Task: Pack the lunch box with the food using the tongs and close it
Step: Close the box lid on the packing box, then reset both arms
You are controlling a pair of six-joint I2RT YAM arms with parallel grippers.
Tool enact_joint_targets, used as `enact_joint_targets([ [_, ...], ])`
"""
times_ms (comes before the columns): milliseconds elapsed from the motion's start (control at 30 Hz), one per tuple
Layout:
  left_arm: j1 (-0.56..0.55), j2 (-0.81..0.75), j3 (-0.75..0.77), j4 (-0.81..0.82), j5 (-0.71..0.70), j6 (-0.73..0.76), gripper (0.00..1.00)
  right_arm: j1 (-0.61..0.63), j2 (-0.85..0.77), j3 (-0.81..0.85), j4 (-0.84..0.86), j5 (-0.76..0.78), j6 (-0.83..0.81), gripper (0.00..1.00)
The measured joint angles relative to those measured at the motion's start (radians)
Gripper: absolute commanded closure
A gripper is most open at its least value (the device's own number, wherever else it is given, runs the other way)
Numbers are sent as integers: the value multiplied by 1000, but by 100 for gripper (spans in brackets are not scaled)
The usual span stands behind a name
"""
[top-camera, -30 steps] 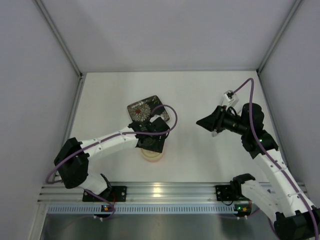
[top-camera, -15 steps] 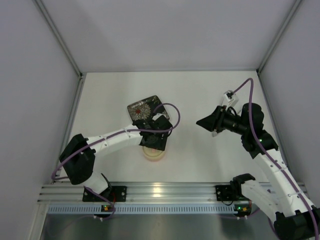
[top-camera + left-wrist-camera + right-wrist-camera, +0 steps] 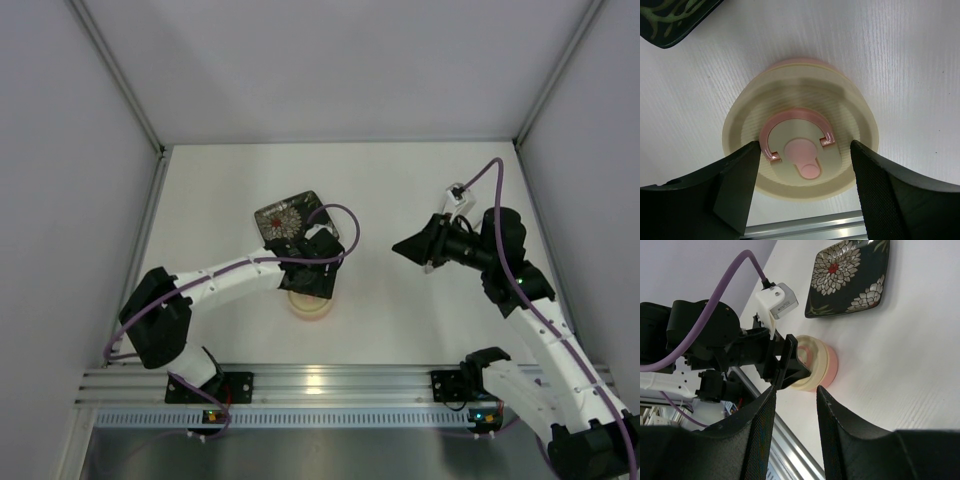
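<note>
The lunch box (image 3: 308,306) stands on the table near the front rail, a pink round container under a cream lid (image 3: 800,135) with a pink ring mark. My left gripper (image 3: 805,146) hovers right over the lid, open, one finger on each side of it. From the right wrist view the lunch box (image 3: 821,365) shows with the left fingers at its top edge. My right gripper (image 3: 796,389) hangs in the air to the right, open, nothing between its fingers. The tongs and the food are out of view.
A black square floral plate (image 3: 292,220) lies just behind the lunch box, seen also as a plate corner (image 3: 670,20) and a whole plate (image 3: 850,275). An aluminium rail (image 3: 320,385) runs along the near edge. White walls enclose the table.
The left jaws have spread wider over the lid and the left wrist has shifted slightly, showing more of the lunch box. The right arm has not moved.
</note>
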Motion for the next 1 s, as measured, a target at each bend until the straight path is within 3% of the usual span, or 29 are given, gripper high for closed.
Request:
enact_joint_targets([
  [400,1,-32,19,-51,-34,0,21,0,0,0,-8,-2,-9,62],
  [767,2,-249,193,-101,-154,29,18,0,0,3,-16,-1,-9,59],
  [967,10,-380,192,-58,-284,110,10,0,-1,10,-43,5,-19,47],
  [1000,16,-402,186,-37,-301,126,10,0,-2,15,-51,8,-24,41],
])
